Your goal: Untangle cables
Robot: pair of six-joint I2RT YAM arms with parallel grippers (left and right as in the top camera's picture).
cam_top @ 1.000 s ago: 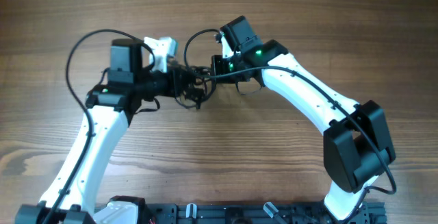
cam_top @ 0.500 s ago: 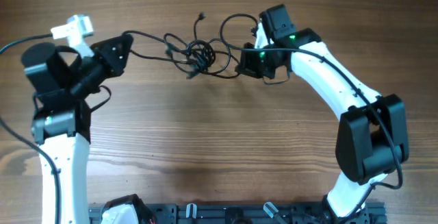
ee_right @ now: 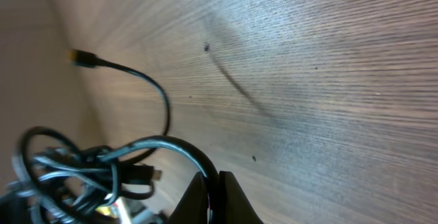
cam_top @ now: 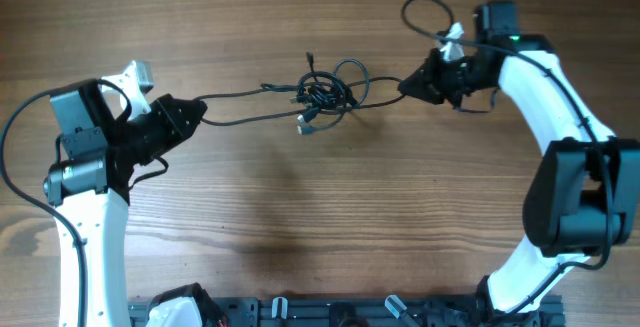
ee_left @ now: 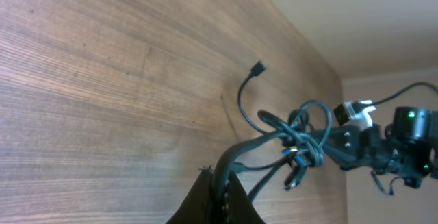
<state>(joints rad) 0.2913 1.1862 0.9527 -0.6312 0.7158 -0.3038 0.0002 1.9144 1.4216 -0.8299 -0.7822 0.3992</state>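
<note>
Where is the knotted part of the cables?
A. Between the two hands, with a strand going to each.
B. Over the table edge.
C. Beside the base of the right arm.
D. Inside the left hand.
A: the knot in the cables lies between the left hand and the right hand, and a strand runs into each.

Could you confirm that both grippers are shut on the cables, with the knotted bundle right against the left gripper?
Not quite: the left gripper and right gripper are shut on the cables, but the overhead view shows the knotted bundle between them, apart from both.
</note>
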